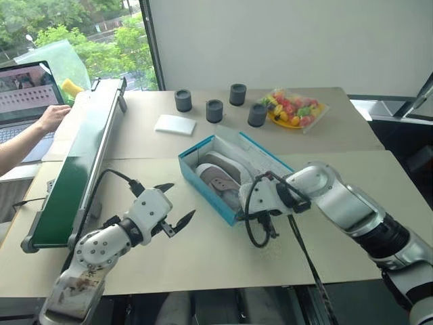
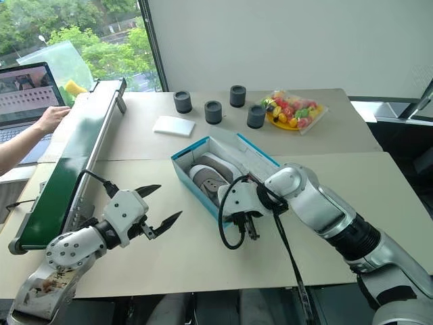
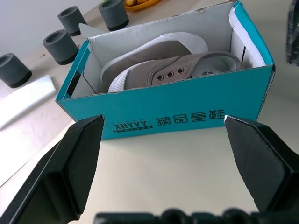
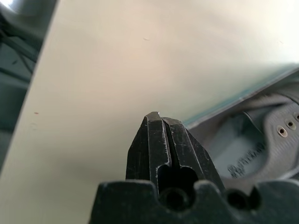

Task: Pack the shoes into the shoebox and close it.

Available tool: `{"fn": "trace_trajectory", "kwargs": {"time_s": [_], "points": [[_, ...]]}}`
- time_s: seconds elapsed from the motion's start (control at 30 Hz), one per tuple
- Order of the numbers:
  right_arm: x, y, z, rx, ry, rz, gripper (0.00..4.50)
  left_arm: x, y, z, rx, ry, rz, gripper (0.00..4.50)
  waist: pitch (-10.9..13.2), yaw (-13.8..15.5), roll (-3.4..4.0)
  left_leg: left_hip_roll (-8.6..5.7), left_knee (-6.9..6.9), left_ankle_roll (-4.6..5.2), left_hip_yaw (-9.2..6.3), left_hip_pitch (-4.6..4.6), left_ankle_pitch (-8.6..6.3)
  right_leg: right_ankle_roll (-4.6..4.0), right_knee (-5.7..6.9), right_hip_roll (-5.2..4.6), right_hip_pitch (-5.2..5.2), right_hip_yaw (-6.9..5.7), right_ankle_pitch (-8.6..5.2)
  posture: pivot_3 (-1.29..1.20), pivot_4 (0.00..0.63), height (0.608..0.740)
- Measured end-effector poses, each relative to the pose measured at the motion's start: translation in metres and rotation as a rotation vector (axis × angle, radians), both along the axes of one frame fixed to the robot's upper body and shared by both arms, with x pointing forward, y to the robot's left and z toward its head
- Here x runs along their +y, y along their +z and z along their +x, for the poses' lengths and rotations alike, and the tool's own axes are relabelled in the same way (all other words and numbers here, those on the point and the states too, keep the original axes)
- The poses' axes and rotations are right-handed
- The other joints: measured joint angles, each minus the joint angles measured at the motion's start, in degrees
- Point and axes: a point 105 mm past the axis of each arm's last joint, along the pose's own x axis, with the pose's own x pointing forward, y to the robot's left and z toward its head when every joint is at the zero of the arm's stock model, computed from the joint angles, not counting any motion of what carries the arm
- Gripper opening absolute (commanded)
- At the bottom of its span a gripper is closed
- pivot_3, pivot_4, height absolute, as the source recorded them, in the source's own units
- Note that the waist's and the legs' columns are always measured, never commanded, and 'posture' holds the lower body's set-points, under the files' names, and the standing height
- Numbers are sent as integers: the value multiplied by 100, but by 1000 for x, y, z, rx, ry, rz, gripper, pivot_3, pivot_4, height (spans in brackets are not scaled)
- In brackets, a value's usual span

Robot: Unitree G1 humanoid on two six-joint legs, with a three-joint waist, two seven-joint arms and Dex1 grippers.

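The teal-blue shoebox (image 1: 203,177) stands open in the middle of the table, its white-lined lid (image 1: 238,141) leaning back on the far side. Both grey-beige shoes (image 1: 218,177) lie inside, side by side; the left wrist view shows them too (image 3: 163,70). My left gripper (image 1: 183,198) hovers open and empty to the left of the box, pointing at its long labelled side (image 3: 187,116). My right gripper (image 2: 250,231) is shut with nothing in it, pointing down at the box's near end, just outside the rim (image 4: 233,100).
A long green conveyor (image 1: 74,176) runs along the left. Beyond it is a laptop (image 1: 24,95) with a person's hand (image 1: 54,116) on it. At the back stand several dark cylinders (image 1: 214,110), a white pad (image 1: 174,124) and a bag of colourful toy fruit (image 1: 294,108).
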Motion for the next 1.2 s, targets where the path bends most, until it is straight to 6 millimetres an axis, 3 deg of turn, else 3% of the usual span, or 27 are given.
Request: {"fn": "trace_trajectory", "kwargs": {"time_s": [0.1,0.2,0.43,0.7,0.97,1.2], "points": [[9,0,9,4,-14,26,52,-1,-1,0,1,-2,0,4398,0,-4,0,-1,1,-1,0,1,1,-1,5,0,-1,0,1,0,150,737],[15,4,36,-29,-106,53,52,-1,-2,0,2,2,2,4398,0,0,0,-2,5,-1,-1,0,1,-2,8,0,-3,0,1,0,150,737],[5,25,61,-117,-141,53,52,0,-3,0,5,9,4,4398,0,25,0,-2,4,-1,-5,-6,0,-2,5,-2,-6,-3,1,0,150,737],[2,-3,39,-106,24,-65,52,0,-3,0,3,10,1,4398,0,18,0,-1,4,-1,-5,-6,0,-2,7,-2,-7,-2,1,0,150,737],[9,-7,24,-127,146,-104,52,0,-2,1,-5,24,-8,4398,0,-3,0,-1,5,-1,-6,1,0,-2,11,-1,-3,-1,1,0,150,737],[41,-10,13,-97,216,-48,52,1,-3,2,-9,39,-6,4398,-1,-25,-1,0,4,-2,-16,2,0,-3,16,0,-6,0,2,0,150,737]]}}
